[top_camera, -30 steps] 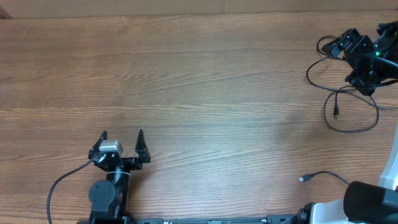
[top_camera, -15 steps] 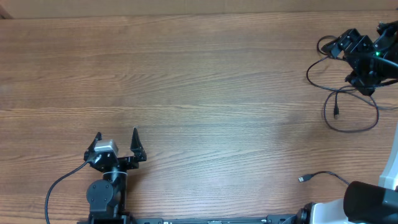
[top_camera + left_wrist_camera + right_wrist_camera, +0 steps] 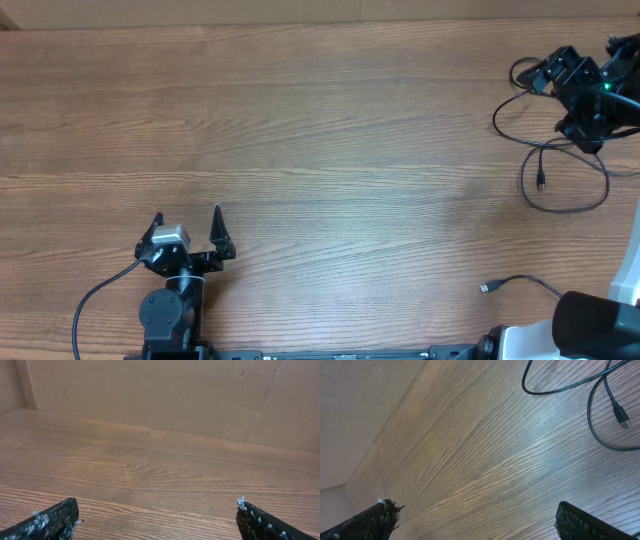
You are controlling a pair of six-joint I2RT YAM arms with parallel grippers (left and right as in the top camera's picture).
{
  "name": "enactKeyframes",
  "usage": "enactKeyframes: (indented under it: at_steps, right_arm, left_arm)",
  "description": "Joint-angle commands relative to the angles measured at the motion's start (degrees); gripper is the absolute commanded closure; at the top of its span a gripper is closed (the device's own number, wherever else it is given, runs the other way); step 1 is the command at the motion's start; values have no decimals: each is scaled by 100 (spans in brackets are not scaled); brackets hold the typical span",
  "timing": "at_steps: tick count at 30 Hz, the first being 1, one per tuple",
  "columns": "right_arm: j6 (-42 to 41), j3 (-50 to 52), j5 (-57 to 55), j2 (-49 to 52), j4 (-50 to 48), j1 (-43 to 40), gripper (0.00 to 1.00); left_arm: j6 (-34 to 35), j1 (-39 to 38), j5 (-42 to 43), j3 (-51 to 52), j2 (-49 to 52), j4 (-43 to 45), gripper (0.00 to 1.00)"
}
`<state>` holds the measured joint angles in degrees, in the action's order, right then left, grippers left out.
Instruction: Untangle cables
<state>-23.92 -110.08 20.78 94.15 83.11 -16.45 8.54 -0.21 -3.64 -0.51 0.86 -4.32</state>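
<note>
Thin black cables [image 3: 520,135] loop on the wooden table at the far right, with one plug end [image 3: 541,183] lying free. A second thin cable [image 3: 525,280] with a plug [image 3: 485,288] lies near the front right. My right gripper [image 3: 552,68] hovers over the far-right loops, open and empty. Its wrist view shows cable loops [image 3: 560,387] and a plug [image 3: 621,414] beyond the spread fingers [image 3: 475,515]. My left gripper [image 3: 187,216] is open and empty at the front left, far from the cables. Its wrist view [image 3: 157,512] shows bare wood and the cardboard wall.
A cardboard wall [image 3: 150,390] stands along the table's far edge. The thick black arm cable [image 3: 95,300] curves beside the left arm. White and black links of the right arm show at the front right corner.
My left gripper shifted a little to the left a second ago, then stayed still. The right arm and the cables have not moved.
</note>
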Motion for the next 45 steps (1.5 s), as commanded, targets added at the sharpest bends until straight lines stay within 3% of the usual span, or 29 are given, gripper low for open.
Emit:
enactKeyframes:
  at_steps: [1, 9, 16, 22, 28, 38, 42, 45]
  right_arm:
    - [39, -24, 33, -37, -24, 33, 0]
    - [39, -24, -470, -22, -131, 33, 0]
    - [42, 590, -1320, -568, -1209, 595, 0]
    - [42, 2433, -1731, -1631, -3121, 1209, 0]
    - [-4, 5598, -1556, -3106, -6002, 1340, 0]
    - [-2, 9527, -1537, -5608, -9619, 1340, 0]
    - [-4, 10408, -1537, -6314, -10459, 1340, 0]
    - [-2, 10660, -1537, -6607, -10465, 1338, 0]
  left_arm:
    - [-129, 52, 48, 20, -66, 7, 0]
    - [-129, 52, 48, 20, -66, 7, 0]
    - [-127, 52, 48, 20, -66, 7, 0]
    - [-129, 52, 48, 20, -66, 7, 0]
    - [-127, 52, 48, 20, -66, 7, 0]
    - [-127, 52, 48, 20, -61, 7, 0]
    - [-129, 52, 48, 20, -61, 7, 0]
    - [-129, 52, 48, 20, -61, 7, 0]
